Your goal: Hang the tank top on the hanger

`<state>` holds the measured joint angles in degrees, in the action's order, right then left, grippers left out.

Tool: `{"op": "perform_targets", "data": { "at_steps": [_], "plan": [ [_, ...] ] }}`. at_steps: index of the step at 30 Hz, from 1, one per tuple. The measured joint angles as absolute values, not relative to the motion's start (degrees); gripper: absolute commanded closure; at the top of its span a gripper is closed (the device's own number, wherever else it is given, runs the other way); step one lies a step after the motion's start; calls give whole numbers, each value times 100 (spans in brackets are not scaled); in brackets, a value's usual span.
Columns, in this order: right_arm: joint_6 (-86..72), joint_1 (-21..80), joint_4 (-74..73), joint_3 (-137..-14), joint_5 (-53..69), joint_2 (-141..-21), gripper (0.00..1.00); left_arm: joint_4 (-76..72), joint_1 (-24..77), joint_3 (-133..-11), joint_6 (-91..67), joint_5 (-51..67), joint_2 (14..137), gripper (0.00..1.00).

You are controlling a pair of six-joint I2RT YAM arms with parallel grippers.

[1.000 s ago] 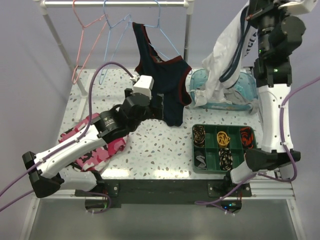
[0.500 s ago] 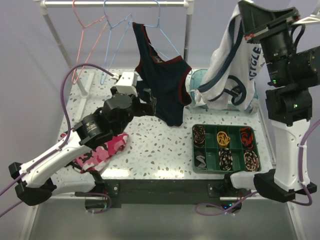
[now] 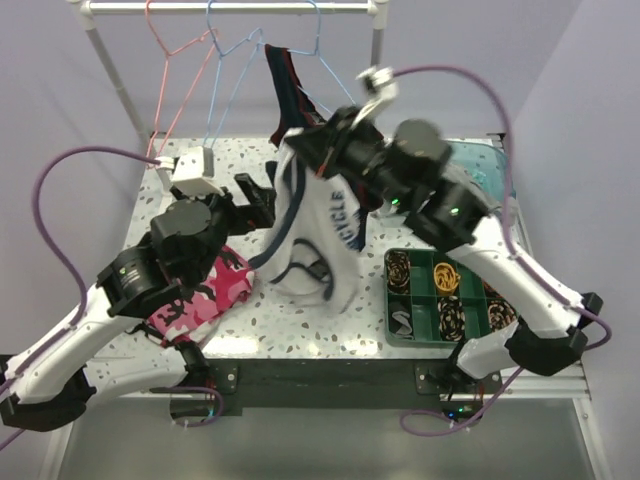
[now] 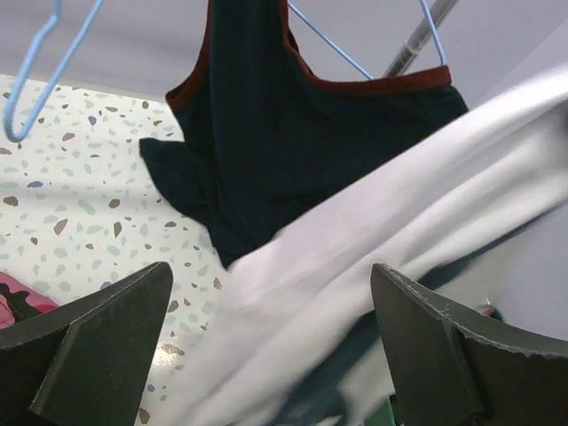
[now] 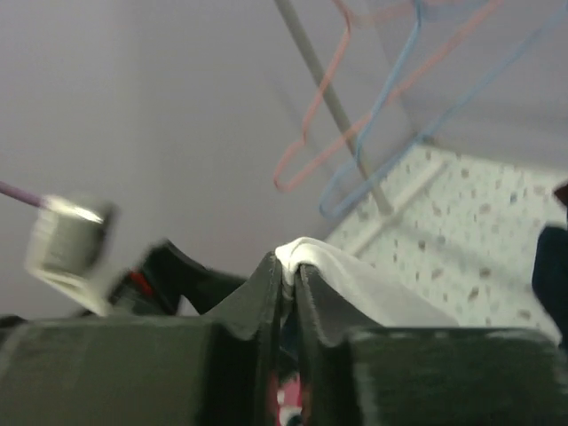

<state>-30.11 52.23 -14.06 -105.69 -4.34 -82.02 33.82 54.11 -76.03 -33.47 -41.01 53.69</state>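
- A line of dark blue capital lettering is printed on the white tank top, held up over the middle of the table. It runs sideways over creased cloth, so only an ending like "CLE" can be made out.
- In both wrist views the cloth is blurred and no letters can be read.

1. The tank top hangs over the table's centre.
2. The hanger hangs from the rail at 11 o'clock.
3. The compartment tray lies at 4 o'clock, a heaped garment at 8 o'clock.
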Motion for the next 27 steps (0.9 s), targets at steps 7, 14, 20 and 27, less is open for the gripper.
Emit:
{"op": "perform_targets", "data": {
  "at_steps": [7, 14, 20, 27],
  "plan": [
    [-2967, 5631, -1444, -8193, -668, -8746, 28, 3839, 5406, -7087, -3509, -4064, 4799, 10],
    [-3089, 5638, -1717, -6272, -899, -8130, 35, 4639, 5406, -5662, -4928, -3848, 5015, 21],
    [-3597, 5833, -1404, -4556, -779, -7308, 40, 5210, 5406, -4372, -6132, -3398, 5074, 25],
    [-4112, 6128, -528, -3905, -499, -7896, 42, 5459, 5406, -4281, -6333, -3238, 5140, 29]
  ]
}}
